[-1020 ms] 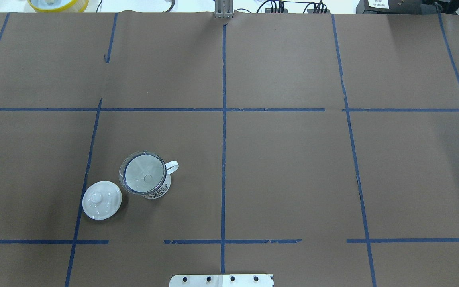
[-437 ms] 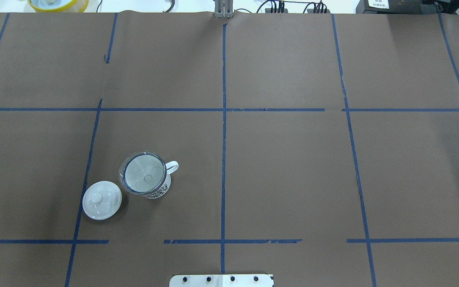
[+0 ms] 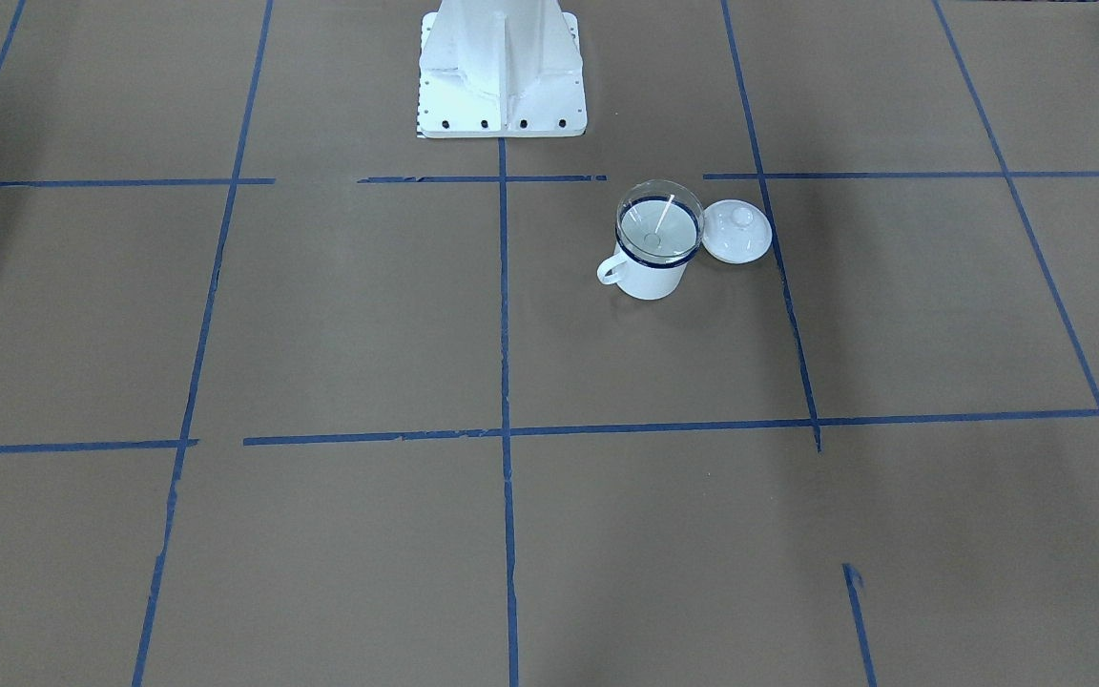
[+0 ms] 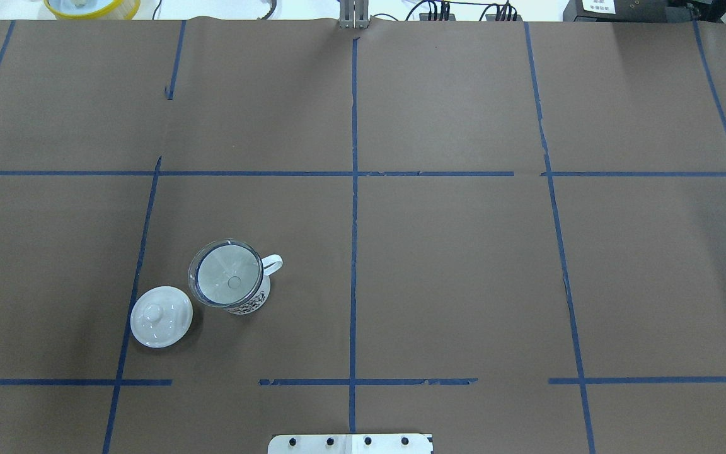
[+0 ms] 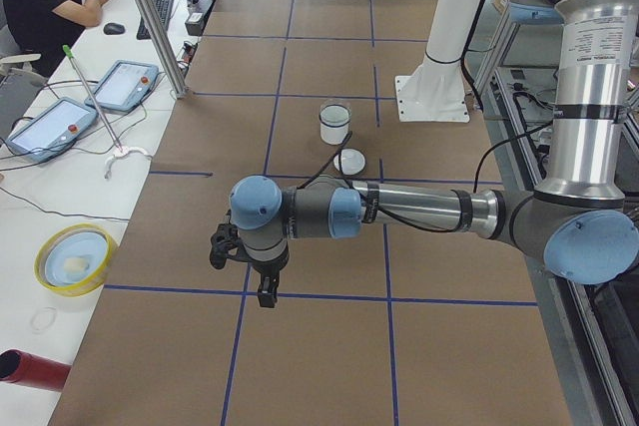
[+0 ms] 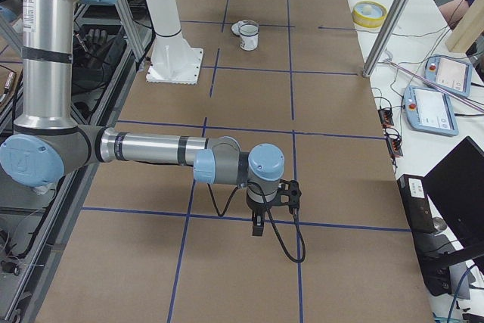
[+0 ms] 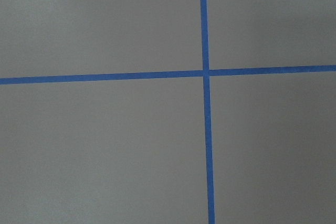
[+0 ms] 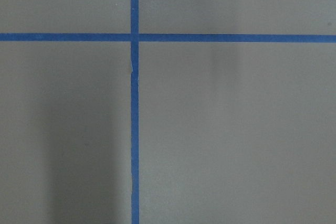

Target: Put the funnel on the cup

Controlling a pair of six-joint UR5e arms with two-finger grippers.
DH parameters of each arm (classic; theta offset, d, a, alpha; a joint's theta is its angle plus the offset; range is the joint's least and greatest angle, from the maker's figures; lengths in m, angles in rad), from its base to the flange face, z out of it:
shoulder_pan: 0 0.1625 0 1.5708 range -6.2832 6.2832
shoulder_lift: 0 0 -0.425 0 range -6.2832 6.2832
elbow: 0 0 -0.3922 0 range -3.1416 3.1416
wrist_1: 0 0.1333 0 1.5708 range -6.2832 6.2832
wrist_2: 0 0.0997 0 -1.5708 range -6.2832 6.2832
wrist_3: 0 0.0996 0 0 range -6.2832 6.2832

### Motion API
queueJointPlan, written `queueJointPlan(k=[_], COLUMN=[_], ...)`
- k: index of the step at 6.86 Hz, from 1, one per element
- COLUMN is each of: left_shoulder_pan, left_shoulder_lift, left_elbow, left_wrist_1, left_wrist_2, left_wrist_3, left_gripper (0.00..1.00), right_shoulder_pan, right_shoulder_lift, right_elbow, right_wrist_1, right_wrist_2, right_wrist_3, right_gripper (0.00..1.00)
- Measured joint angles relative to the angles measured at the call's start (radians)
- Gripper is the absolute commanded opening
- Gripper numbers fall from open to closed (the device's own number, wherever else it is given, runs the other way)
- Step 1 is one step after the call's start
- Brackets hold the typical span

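The clear funnel (image 4: pixel 218 277) sits in the mouth of the white cup (image 4: pixel 251 304), spout down; the cup has a dark blue rim, and its handle points toward the table's middle. Both also show in the front-facing view, the funnel (image 3: pixel 659 221) on the cup (image 3: pixel 650 279). Neither gripper is near them. My left gripper (image 5: pixel 265 293) shows only in the exterior left view and my right gripper (image 6: pixel 257 228) only in the exterior right view. Each hangs over bare brown paper far from the cup, and I cannot tell whether either is open or shut. The wrist views show only paper and blue tape.
A round white lid with a knob (image 4: pixel 161 316) lies beside the cup on its left. The robot's white base (image 3: pixel 502 67) stands at the table's near edge. A yellow bowl (image 5: pixel 72 258) and tablets lie on the side table, where a person sits.
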Motion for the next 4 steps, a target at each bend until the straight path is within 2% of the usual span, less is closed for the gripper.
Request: queueJointPlan(k=[4], left_shoulder_pan=[-0.002], left_shoulder_lift=[-0.013], left_elbow=[-0.003], left_wrist_1=[-0.001], left_wrist_2=[0.0], left_wrist_3=[0.0], left_gripper=[1.0], right_shoulder_pan=[0.0], right_shoulder_lift=[0.0], right_elbow=[0.0], right_wrist_1=[0.0], right_wrist_2=[0.0], right_wrist_3=[0.0], right_gripper=[1.0])
